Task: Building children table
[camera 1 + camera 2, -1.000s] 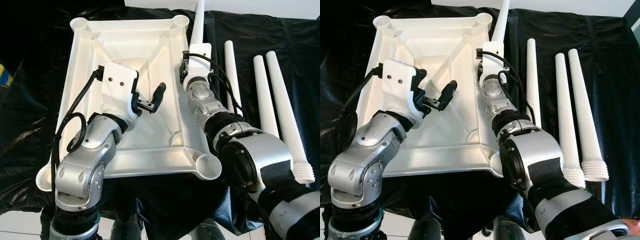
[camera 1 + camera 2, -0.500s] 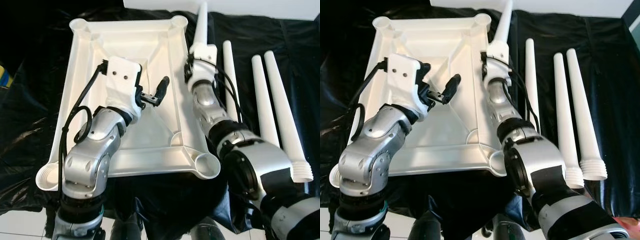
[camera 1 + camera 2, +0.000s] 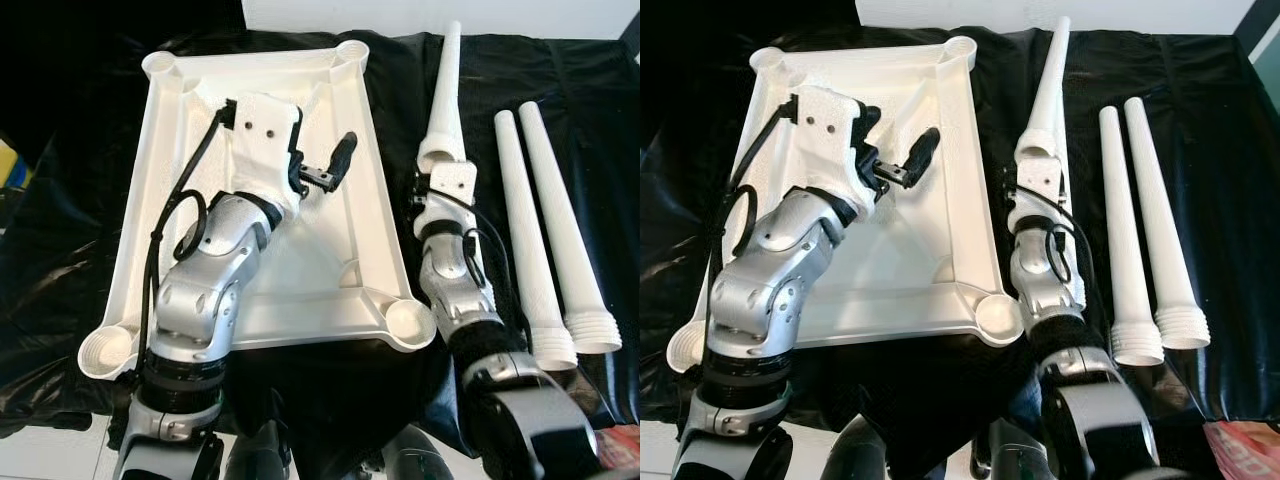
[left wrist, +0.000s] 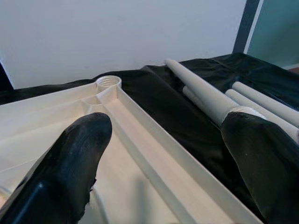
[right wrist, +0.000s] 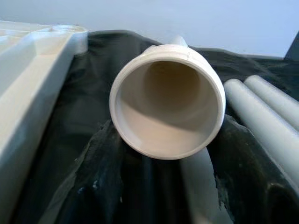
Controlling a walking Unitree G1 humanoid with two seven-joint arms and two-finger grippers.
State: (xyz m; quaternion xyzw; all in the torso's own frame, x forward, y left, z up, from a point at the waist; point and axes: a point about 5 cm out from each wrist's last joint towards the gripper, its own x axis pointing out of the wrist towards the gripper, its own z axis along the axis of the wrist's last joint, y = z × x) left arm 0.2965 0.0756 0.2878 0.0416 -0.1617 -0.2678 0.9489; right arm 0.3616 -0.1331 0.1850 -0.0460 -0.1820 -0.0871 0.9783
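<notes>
Leftmost, the upturned white tabletop [image 3: 200, 290] lies on the black cloth [image 3: 60, 230], with the left gripper [image 3: 325, 170] hovering over it, fingers spread and empty. Beside its right edge, the right gripper [image 5: 163, 154] pinches a tapered white leg [image 3: 443, 90] at its wide open end. Two more legs [image 3: 545, 240] lie farther right. Hollow plastic, the leg looks light, stiff and slick; gripping near the thick end seems safest.

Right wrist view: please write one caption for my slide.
Right gripper holds a white table leg, its hollow end facing the camera.
</notes>
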